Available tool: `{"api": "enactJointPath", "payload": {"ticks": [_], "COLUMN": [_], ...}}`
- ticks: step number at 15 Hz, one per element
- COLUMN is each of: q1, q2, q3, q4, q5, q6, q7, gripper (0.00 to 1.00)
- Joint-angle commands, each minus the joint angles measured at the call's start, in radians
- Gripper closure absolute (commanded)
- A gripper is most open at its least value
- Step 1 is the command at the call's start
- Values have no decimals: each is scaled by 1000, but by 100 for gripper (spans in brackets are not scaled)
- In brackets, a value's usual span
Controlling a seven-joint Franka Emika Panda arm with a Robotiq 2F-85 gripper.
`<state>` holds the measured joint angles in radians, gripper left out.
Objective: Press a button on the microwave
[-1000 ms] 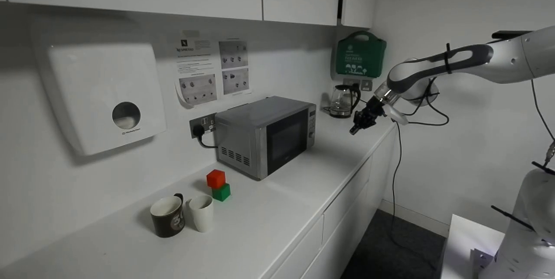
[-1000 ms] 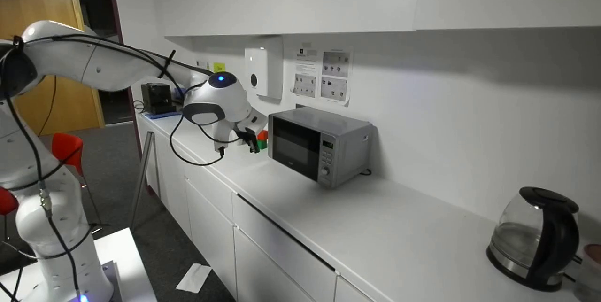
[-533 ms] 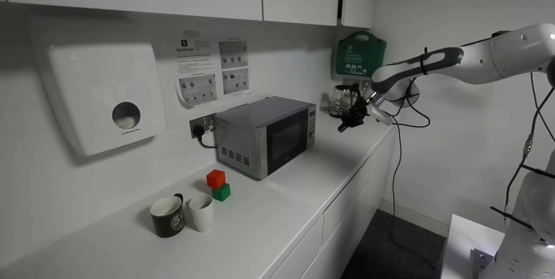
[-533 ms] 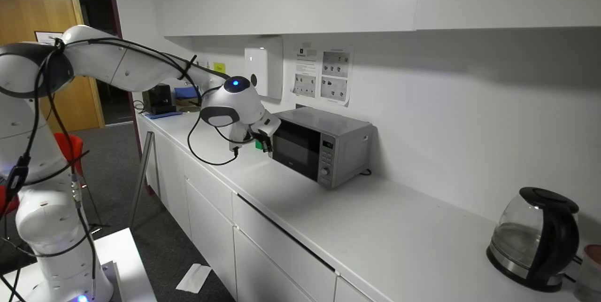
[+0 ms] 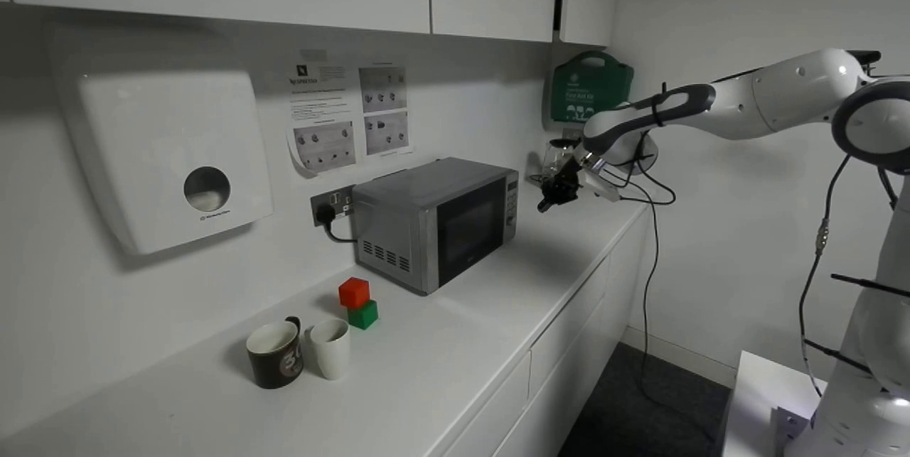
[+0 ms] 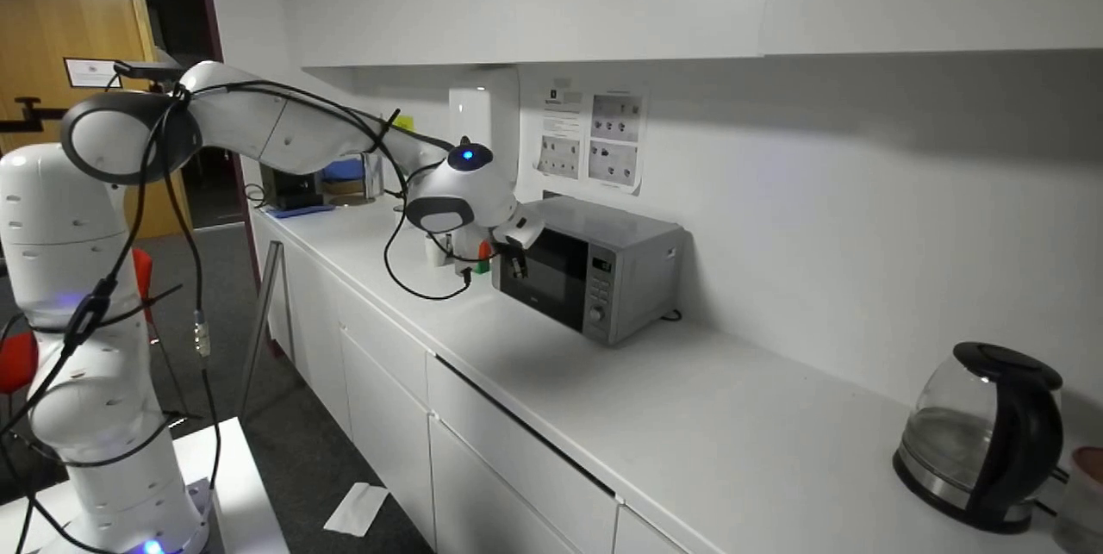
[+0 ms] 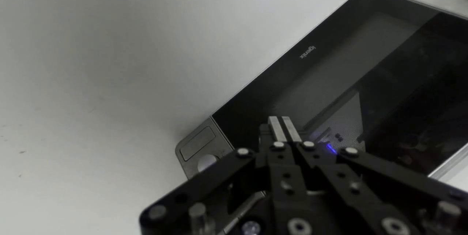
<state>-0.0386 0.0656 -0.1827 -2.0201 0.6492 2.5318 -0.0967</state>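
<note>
White counter [image 6: 758,442] along the wall [image 6: 836,218]. 1 robot arm [image 6: 258,132] reaches over it from the room side, so no question which arm is nearer. Microwave [image 5: 434,226] sits on the counter, door [image 6: 556,278] turned toward the arm, long axis roughly along the counter. Kettle [image 6: 978,442] well apart from it, near right in an exterior view. Gripper [image 7: 284,127] in front of the microwave, apart from it; fingertips [image 7: 276,129] together, nothing between them. In the wrist view they overlap the door, with the control panel [image 7: 204,147] just left, partly hidden by the gripper. Dark mug [image 5: 275,355], white cup [image 5: 331,349], red block [image 5: 354,293] on green block [image 5: 363,316]: left and near in an exterior view, probably out of the path. Knob [image 7: 206,162] low on the panel. Key relation: in an exterior view the buttons [image 6: 600,288] lie right of the gripper, at the microwave's kettle end, so the move likely needs a shift that way, then a straight push in. Looks like approach, no press yet; main risk is landing on the door or knob.
</note>
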Motion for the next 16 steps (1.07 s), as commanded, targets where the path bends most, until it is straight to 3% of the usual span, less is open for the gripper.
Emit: {"api": "enactJointPath", "payload": {"ticks": [1,7,8,16], "q1": [-53,-113,-104,-117], "q2": [86,152,131,146], "q3": [25,47,49,63], "q4": [106,188,140,156], "q5": [-31,-34,-51,-49], "q6": [6,-58,-13,-26], "q7": [4,-19,5,4], "gripper": [100,100,99,99]}}
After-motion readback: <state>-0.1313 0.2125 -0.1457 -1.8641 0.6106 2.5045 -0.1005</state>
